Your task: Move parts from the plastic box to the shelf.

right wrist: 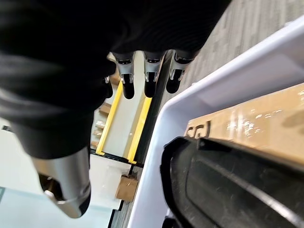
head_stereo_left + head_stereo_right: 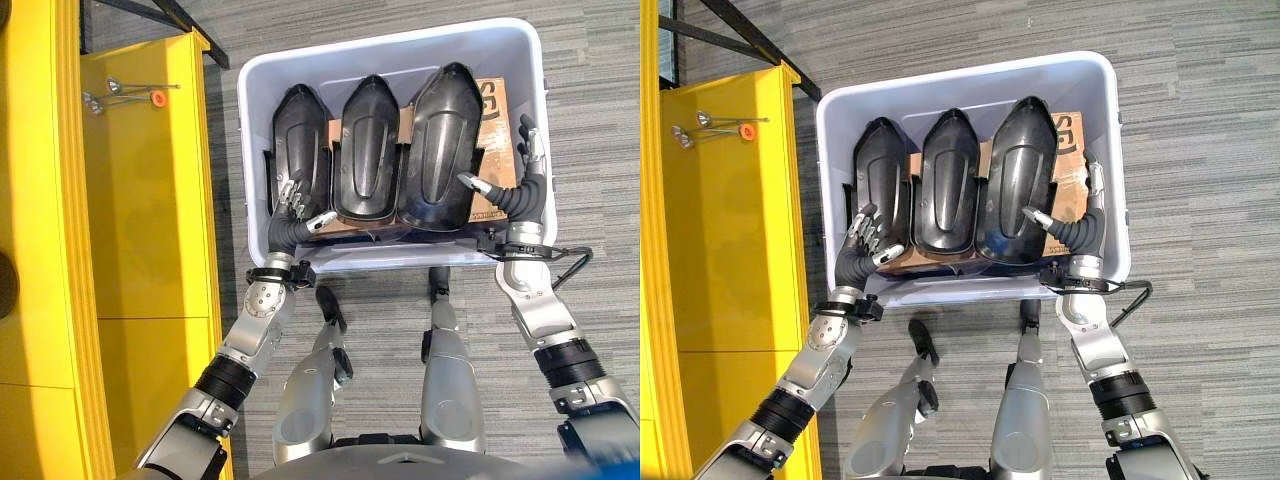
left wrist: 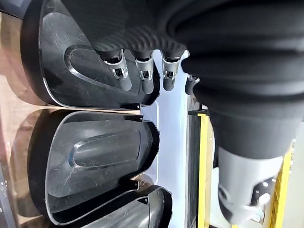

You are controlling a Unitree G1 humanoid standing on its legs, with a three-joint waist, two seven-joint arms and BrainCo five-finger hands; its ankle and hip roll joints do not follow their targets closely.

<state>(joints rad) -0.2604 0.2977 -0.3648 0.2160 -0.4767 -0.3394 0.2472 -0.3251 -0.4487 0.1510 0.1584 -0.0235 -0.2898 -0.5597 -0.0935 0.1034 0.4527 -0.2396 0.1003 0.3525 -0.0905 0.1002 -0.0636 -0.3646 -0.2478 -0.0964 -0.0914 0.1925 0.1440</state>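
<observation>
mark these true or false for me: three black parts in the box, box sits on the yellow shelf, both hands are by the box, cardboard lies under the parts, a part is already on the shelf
1. Three black parts sit side by side in the plastic box. True: left part, middle part, right part.
2. The box stands on the yellow shelf. False: it stands on the grey carpet beside the shelf.
3. Both hands are at the box. True: the left hand is at the left part, the right hand at the box's right side.
4. Cardboard lies under the parts. True.
5. A black part already lies on the shelf. False: only small metal items lie there.
</observation>
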